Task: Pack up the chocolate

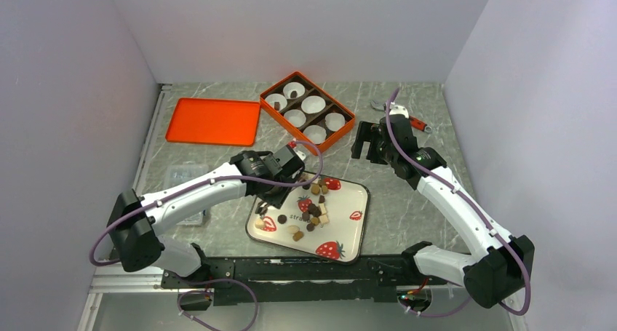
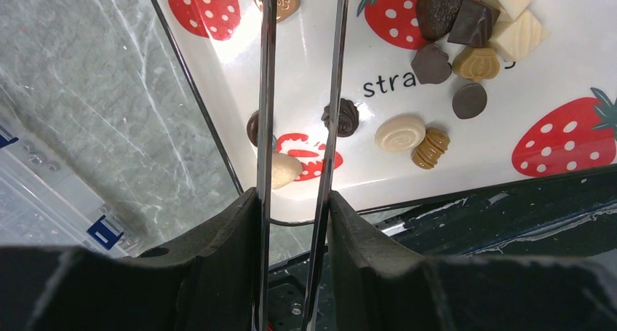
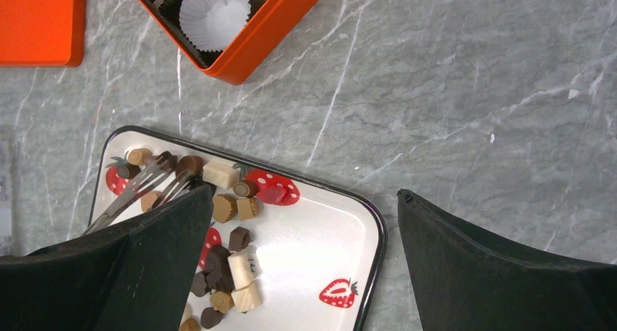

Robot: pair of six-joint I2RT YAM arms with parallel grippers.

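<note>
Chocolate pieces [image 1: 314,209], dark, light brown and cream, lie loose on a white strawberry-print tray [image 1: 345,233]. My left gripper [image 1: 285,167] hangs over the tray's left end, shut on metal tongs [image 2: 266,91]. Both blades run between its fingers [image 2: 295,200] and out past the top of the left wrist view. The tong tips [image 3: 171,177] sit among brown pieces at the tray's far corner. I cannot tell whether they hold one. A dark swirl piece [image 2: 342,118] lies beside the right blade. My right gripper [image 1: 367,145] hovers open and empty beyond the tray [image 3: 342,236].
An orange box [image 1: 307,109] with white paper cups in its compartments stands behind the tray, and its flat orange lid [image 1: 213,121] lies to the left. A clear plastic container [image 1: 182,182] sits at the left. A red-handled tool [image 1: 415,121] lies at the back right.
</note>
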